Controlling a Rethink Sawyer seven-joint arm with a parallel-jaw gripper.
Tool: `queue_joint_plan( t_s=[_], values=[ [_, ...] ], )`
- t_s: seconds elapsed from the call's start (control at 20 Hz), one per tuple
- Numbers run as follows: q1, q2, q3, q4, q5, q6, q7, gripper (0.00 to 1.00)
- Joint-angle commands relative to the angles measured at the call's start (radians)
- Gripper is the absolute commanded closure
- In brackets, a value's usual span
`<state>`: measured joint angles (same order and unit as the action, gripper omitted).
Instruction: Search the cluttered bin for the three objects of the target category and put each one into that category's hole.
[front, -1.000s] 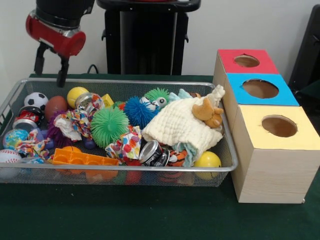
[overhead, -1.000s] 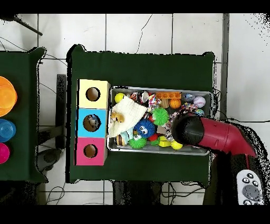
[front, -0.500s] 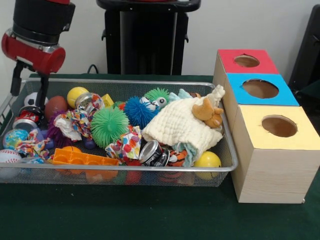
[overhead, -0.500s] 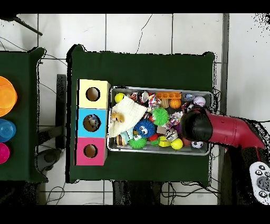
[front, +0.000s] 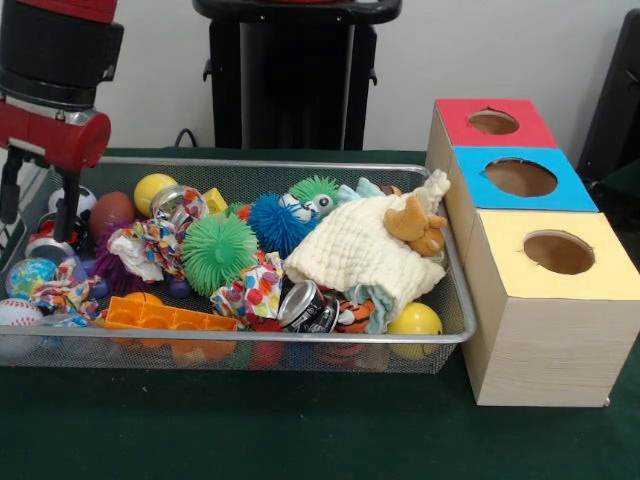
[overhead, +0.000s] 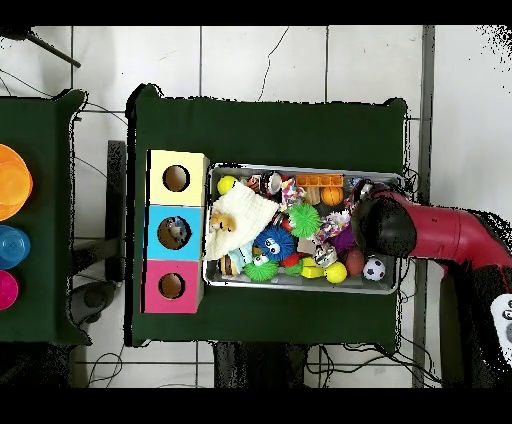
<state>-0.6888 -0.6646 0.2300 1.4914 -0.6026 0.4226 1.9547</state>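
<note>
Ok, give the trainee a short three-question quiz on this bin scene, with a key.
1. True or false: the gripper hangs over the end of the mesh bin farthest from the boxes.
2. What colour is the top of the middle box: A red, B blue, C yellow?
3. Fill in: the small brown plush toy lies on the cream ____.

Key: 1 true. 2 B. 3 cloth.
</note>
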Motion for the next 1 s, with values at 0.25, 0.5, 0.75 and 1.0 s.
queue_joint_plan(
  t_s=[0.25,0.5,0.75,1.0],
  values=[
    [-0.104,0.119,0.306,-0.074,-0.106,0.077,-0.472,0.00],
    [-0.140,0.161,0.366,-0.093,-0.063,0.100,-0.470,0.00],
    [-0.146,0.157,0.372,-0.082,-0.046,0.113,-0.420,0.00],
    [-0.144,0.147,0.362,-0.057,-0.051,0.112,-0.376,0.00]
  ],
)
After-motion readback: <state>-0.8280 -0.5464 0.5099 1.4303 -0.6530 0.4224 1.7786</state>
